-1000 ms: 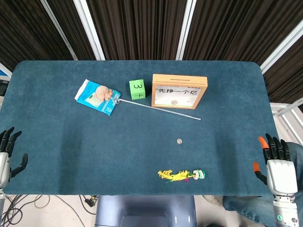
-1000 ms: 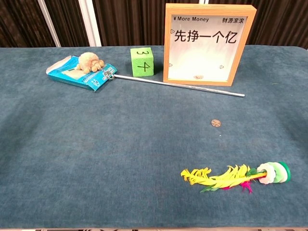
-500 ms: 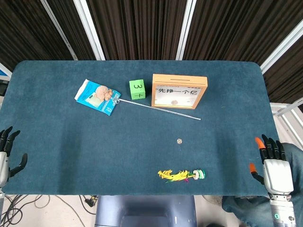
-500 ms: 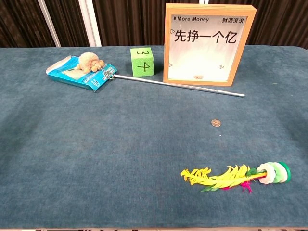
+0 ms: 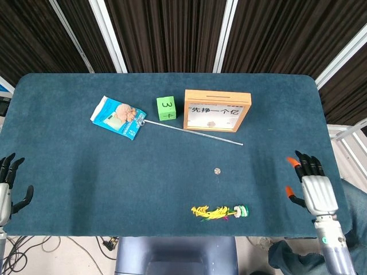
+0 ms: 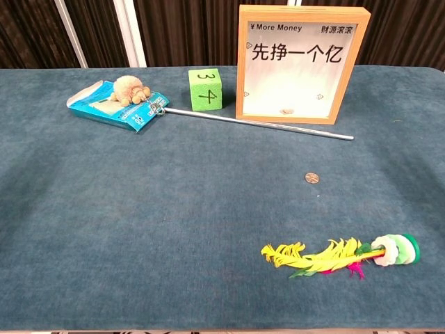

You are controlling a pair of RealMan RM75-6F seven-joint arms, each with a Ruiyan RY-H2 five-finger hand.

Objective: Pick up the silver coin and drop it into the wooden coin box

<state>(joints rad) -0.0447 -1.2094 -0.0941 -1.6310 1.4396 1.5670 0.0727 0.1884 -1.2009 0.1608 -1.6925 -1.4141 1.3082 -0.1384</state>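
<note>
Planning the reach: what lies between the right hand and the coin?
Nothing: in the head view only bare blue cloth separates the right hand from the coin. The feather toy lies nearer the table's front edge, off that line.

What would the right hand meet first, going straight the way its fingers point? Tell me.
Probably nothing: the right hand points toward the table's far edge, over bare cloth to the right of the wooden coin box. Height is unclear.

Grey robot hand, orange-tipped black fingers
</note>
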